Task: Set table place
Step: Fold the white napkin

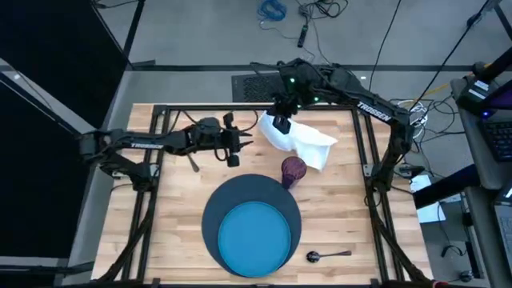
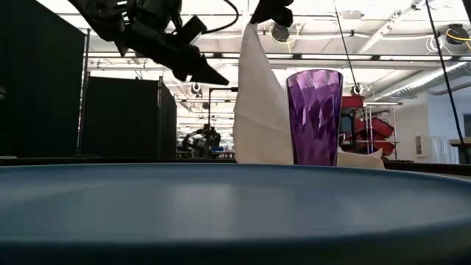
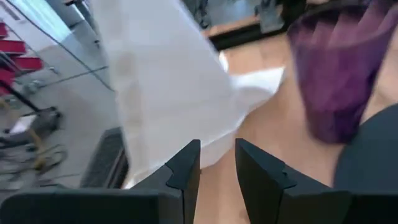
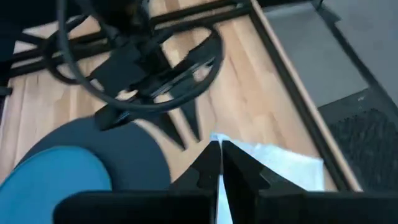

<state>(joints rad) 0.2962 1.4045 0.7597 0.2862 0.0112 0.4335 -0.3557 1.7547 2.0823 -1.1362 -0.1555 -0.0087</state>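
Note:
A white napkin is pulled up into a peak at the table's far middle, with my right gripper shut on its top. Its lower part lies on the planks behind the purple cup, which stands upright beside the far rim of the dark charger. The bright blue plate lies on the charger. My left gripper hovers open just left of the napkin, above the table, with nothing between its fingers. A dark spoon lies near the front right. My right gripper pinches the napkin's raised top between its two shut fingers, coming from above and pointing down. The cloth hangs below the gripper as a tall peak, and its lower end rests on the table.
A dark piece of cutlery lies on the planks under the left arm. The table's black frame runs along the far edge. Bare planks show left of the charger and right of the cup.

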